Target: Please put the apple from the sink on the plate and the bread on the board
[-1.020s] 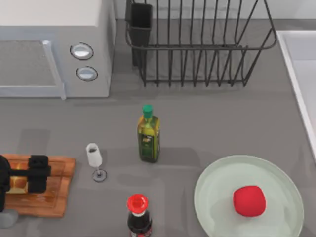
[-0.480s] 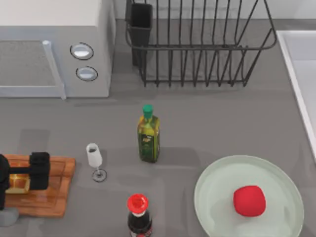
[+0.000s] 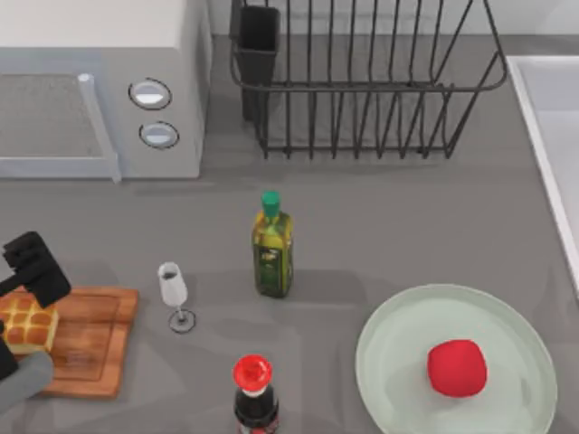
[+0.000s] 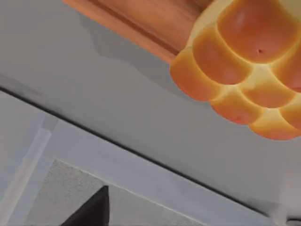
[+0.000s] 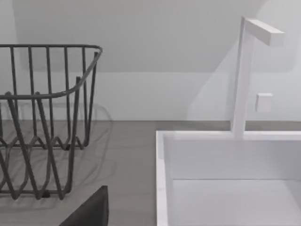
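At the near left corner of the desk (image 3: pixel 380 235), one bread (image 3: pixel 27 325) lies on the one board (image 3: pixel 90 339). Just above it hangs the left tool (image 3: pixel 23 312), its fingers (image 3: pixel 36 267) spread wide and grasping nothing. Far left stands one microwave (image 3: pixel 99 90). Toward the middle come one wine glass (image 3: pixel 174 294), one oil bottle (image 3: pixel 272 246) and one dark bottle (image 3: pixel 254 398) with a red cap, with one wire rack (image 3: pixel 362 81) behind. On the near right, one apple (image 3: pixel 457 367) rests on the one plate (image 3: pixel 398 344). One sink (image 3: pixel 543 127) lies at the far right edge.
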Motion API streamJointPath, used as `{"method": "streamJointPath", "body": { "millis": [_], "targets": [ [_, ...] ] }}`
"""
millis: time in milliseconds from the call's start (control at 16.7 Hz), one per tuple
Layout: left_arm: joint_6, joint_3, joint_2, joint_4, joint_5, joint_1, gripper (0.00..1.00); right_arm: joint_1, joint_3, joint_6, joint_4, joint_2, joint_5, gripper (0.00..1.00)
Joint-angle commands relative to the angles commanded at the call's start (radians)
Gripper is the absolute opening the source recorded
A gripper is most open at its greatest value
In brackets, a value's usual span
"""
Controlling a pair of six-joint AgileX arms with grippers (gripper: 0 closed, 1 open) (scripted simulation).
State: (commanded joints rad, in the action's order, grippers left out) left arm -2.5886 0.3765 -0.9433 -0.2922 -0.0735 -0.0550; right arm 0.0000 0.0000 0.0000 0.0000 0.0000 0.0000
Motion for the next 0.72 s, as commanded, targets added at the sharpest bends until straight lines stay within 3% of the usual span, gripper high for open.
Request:
{"method": "streamJointPath", "body": {
  "millis": [240, 720],
  "targets": [
    [0.467, -0.091, 0.239, 0.049, -0.026, -0.007, 1.0, 0.0, 0.0, 0.0, 0.0, 0.0, 0.0, 1.0],
    [1.598, -0.236, 0.605, 0.149, -0.039, -0.023, 1.0, 0.0, 0.0, 0.0, 0.0, 0.0, 0.0, 1.0]
  ]
}}
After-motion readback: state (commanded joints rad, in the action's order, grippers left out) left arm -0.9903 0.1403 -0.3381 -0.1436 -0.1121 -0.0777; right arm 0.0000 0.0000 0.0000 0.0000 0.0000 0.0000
